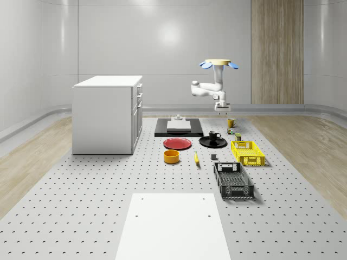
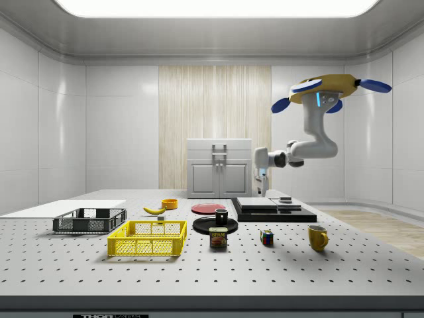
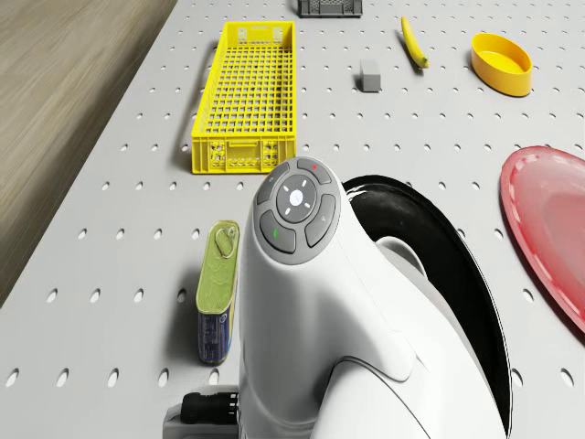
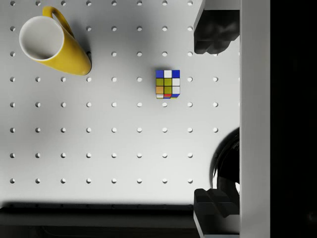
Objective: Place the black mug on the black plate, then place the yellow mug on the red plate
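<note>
The black mug (image 1: 214, 135) stands upright on the black plate (image 1: 205, 143); the side view shows the same mug (image 2: 221, 216) and plate (image 2: 205, 227). To the whole-scene view's left of it lies the red plate (image 1: 177, 143), bare. The yellow mug (image 1: 231, 122) stands on the table farther back; in the wrist view this mug (image 4: 49, 44) is upright near a Rubik's cube (image 4: 167, 84). My drone (image 1: 217, 63) hovers high over that area. My gripper (image 1: 220, 110) hangs open and empty above the table between the yellow mug and the black plate, with dark fingers (image 4: 213, 32) wide apart.
A yellow basket (image 1: 247, 152) and black basket (image 1: 233, 180) stand nearer the front. A yellow bowl (image 1: 171, 156), banana (image 1: 196, 158) and tin can (image 3: 218, 288) lie about. A black platform (image 1: 179, 128) and white cabinet (image 1: 108, 114) stand behind.
</note>
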Robot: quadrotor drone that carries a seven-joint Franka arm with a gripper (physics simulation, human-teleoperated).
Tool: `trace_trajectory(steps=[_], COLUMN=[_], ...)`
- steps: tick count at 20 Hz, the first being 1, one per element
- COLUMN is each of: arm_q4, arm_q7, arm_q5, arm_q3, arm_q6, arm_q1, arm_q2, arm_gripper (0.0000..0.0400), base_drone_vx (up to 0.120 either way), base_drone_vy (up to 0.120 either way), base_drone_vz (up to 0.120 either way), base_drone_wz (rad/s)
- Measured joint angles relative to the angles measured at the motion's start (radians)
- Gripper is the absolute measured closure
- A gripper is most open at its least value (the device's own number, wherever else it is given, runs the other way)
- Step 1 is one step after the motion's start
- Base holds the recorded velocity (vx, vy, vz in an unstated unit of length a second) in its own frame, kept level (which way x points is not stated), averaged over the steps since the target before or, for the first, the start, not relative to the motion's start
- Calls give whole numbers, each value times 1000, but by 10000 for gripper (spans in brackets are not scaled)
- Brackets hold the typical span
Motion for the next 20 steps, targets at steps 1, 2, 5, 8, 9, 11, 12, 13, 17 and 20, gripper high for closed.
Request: trace_trajectory(steps=[1,2,5,8,9,11,12,13,17,20], arm_q4=[0,0,0,0,0,0,0,0,0,0], arm_q7=[0,0,0,0,0,0,0,0,0,0], arm_q5=[0,0,0,0,0,0,0,0,0,0], arm_q3=[0,0,0,0,0,0,0,0,0,0], arm_q6=[0,0,0,0,0,0,0,0,0,0], arm_q1=[0,0,0,0,0,0,0,0,0,0], arm_q2=[0,0,0,0,0,0,0,0,0,0], arm_gripper=[0,0,0,0,0,0,0,0,0,0], base_drone_vx=[-120,-120,-120,-120,-120,-120,-120,-120,-120,-120], base_drone_vy=[120,120,120,120,120,120,120,120,10,93], base_drone_vz=[0,0,0,0,0,0,0,0,0,0], base_drone_wz=[0,0,0,0,0,0,0,0,0,0])
